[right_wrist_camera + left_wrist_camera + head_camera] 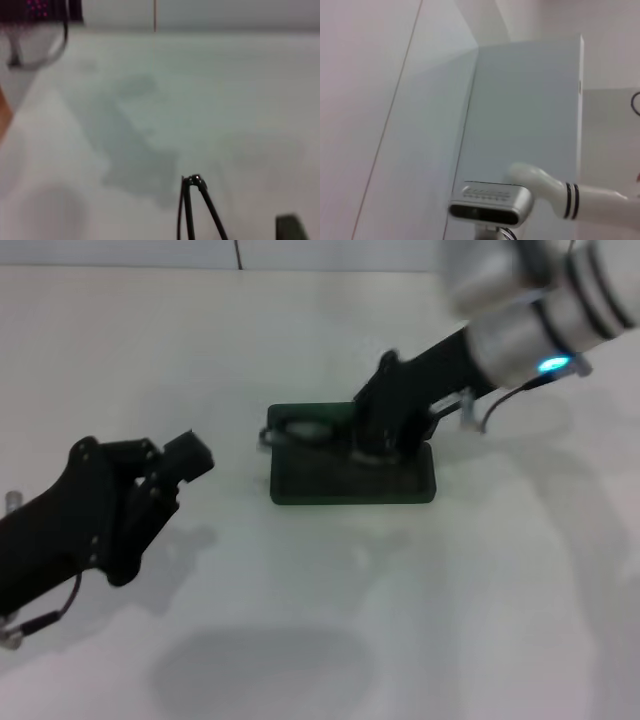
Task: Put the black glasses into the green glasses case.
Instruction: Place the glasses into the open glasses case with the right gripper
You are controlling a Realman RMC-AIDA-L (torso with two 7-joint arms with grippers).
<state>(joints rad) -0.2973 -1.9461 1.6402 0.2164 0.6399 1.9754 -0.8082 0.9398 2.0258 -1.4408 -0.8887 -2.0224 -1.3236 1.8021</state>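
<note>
The green glasses case [350, 472] is seen lying open on the white table [480, 580]. The black glasses [300, 428] are held over it by the right pincer [375, 445], closed on them. The left pincer [185, 462] is off to one side, fingers nearly closed.

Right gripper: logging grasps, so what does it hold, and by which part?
The right gripper is over the case at the glasses; the hold itself is hidden.

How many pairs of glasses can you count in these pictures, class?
1. The black glasses are held over the left end of the open green glasses case, mid-table, with the right tool down over the case. The tool hides part of the case, so more could be concealed.
</note>
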